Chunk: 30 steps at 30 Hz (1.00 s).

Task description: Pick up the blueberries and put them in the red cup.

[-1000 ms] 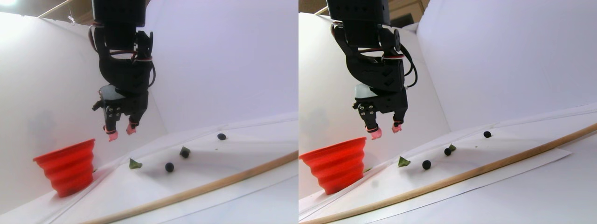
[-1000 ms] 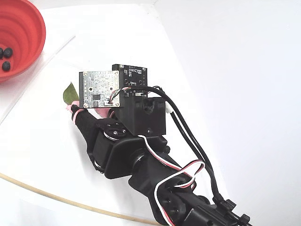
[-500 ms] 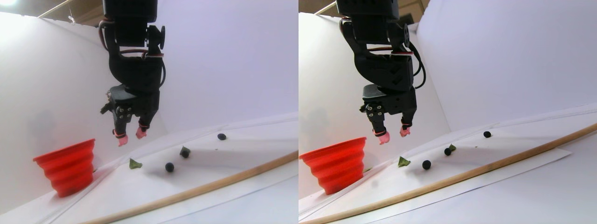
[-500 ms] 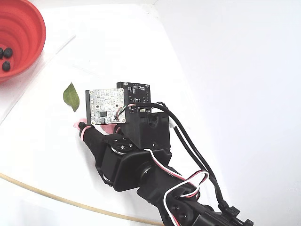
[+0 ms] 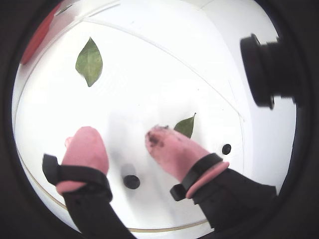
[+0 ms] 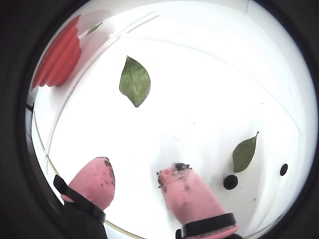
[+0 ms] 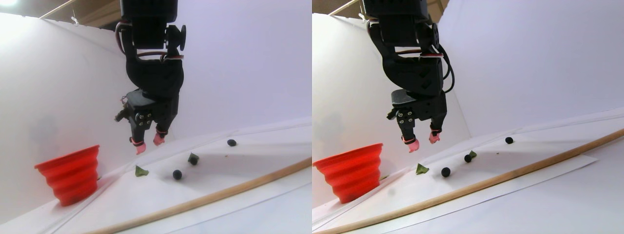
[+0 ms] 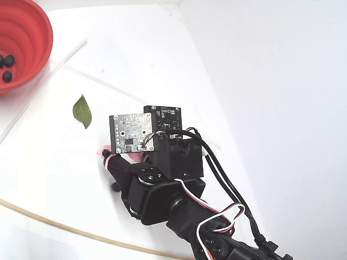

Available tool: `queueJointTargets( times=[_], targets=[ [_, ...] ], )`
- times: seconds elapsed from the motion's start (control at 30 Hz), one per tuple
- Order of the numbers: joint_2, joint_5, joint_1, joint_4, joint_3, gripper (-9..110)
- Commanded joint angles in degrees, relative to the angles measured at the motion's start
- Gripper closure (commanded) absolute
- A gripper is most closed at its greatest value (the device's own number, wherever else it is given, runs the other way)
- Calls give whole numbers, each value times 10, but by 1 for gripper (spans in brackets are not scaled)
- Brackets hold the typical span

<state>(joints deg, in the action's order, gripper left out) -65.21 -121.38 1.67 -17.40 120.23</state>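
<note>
My gripper is open and empty, its pink fingertips smeared dark. It hangs above the white sheet, to the right of the red cup in the stereo pair view. One of the blueberries lies on the sheet beneath and between the fingers in a wrist view. Another berry lies further right, and one more shows by a leaf. The red cup holds several blueberries. In the fixed view the arm partly hides the fingers.
Two green leaves lie flat on the sheet. A thin wooden rod runs along the sheet's near edge. White walls close in the back and the side. The cup stands against the wall.
The gripper has moved right, away from the red cup, and come down a little toward the berries. It stays open. Berries and leaves have not moved.
</note>
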Motion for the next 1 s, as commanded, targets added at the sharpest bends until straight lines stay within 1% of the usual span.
queueJointTargets(
  times=[0.0,0.97],
  targets=[
    [-24,-11,4,-14,-4,84],
    [37,-44,49,-50,23,84]
  ],
)
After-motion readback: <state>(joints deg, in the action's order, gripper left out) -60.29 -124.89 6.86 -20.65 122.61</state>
